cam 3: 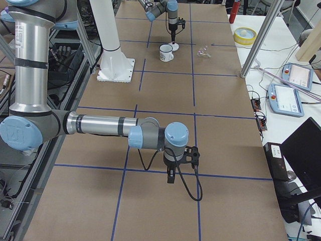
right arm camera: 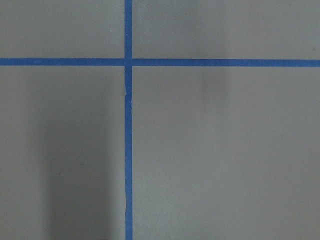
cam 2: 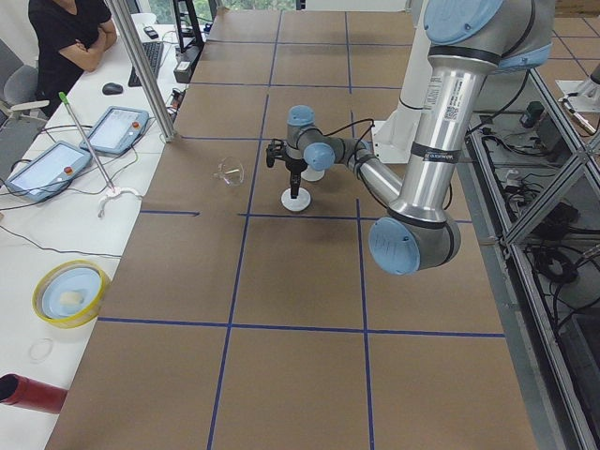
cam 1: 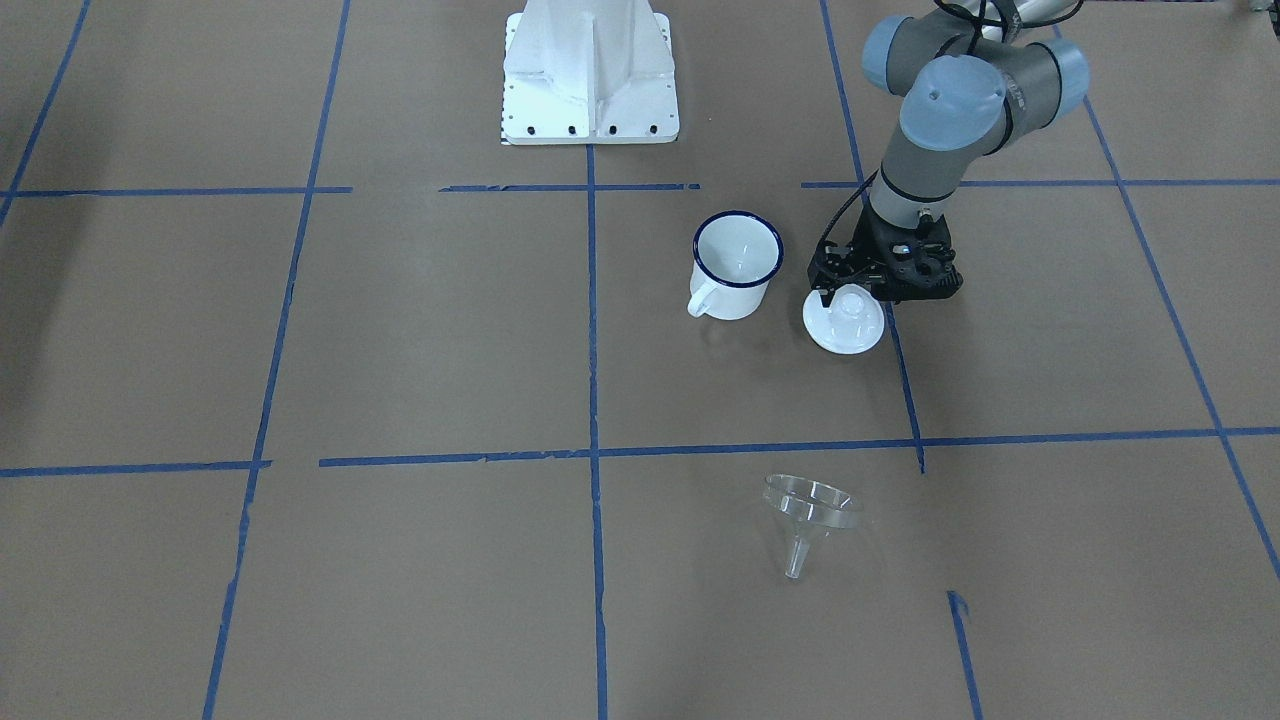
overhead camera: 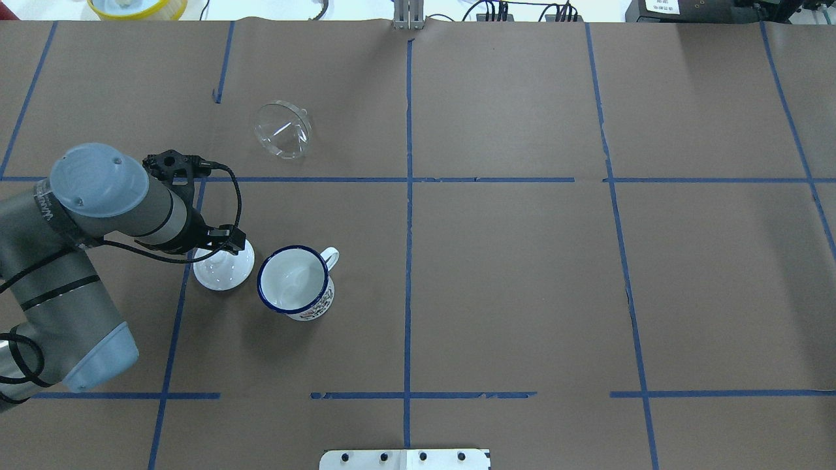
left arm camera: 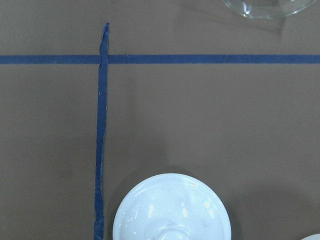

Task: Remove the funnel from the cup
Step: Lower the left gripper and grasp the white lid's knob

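brown paper-covered worktop [cam 1: 420, 330] marked into squares by blue tape lines [cam 1: 592, 330]; all places are given from the cup. the right arm [cam 3: 100, 125] lies low over the worktop well apart from the cup, towards the robot's right end. the right jaws point down near a tape crossing, and whether they are spread or pressed together cannot be told. the left arm [overhead camera: 111, 202] reaches in on the robot's left of the cup, its wrist turned downward. the white robot pedestal [cam 1: 590, 75] stands on the robot's side of the cup. the cup [cam 1: 735, 265], a white enamel mug with a dark blue rim, stands upright with its white inside open to view. its loop handle points away from the pedestal and towards the robot's right. a round white lid with a knob [cam 1: 845, 325] lies flat just beside the cup on the robot's left, not touching it. the left jaws hang directly over the knob; whether they pinch it cannot be told. the funnel [cam 1: 810, 510], clear plastic, is out of the cup. it lies tipped on its side on the worktop, well apart from the cup on the side away from the pedestal, spout pointing away from the cup.
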You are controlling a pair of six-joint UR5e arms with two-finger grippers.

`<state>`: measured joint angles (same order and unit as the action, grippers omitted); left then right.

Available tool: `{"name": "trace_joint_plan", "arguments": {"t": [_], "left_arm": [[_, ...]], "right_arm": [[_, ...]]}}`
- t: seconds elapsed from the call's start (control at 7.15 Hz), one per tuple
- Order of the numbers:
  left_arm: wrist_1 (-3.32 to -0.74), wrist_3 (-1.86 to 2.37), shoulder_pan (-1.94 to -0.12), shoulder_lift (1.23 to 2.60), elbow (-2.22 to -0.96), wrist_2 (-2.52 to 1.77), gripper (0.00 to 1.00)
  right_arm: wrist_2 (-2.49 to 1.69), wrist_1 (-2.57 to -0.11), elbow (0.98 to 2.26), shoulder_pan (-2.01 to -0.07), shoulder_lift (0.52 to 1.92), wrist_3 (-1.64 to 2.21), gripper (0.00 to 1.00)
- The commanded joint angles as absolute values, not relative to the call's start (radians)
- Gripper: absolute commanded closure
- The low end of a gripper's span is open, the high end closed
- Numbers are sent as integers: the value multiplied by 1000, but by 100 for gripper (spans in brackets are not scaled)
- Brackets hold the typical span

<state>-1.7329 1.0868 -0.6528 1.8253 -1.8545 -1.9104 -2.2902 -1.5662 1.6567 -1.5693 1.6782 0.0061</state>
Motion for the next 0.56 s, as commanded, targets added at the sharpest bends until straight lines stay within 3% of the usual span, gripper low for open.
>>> {"name": "trace_joint_plan", "arguments": {"t": [0.0, 0.42], "left_arm": [[-1733, 1088, -650, 1825, -1850, -1907, 29], [-1735, 1088, -649, 1830, -1839, -1908, 36]], "right_arm": [[-2290, -1566, 1657, -1569, 1678, 6, 0], [-2290, -1566, 1657, -1569, 1678, 6, 0]]}}
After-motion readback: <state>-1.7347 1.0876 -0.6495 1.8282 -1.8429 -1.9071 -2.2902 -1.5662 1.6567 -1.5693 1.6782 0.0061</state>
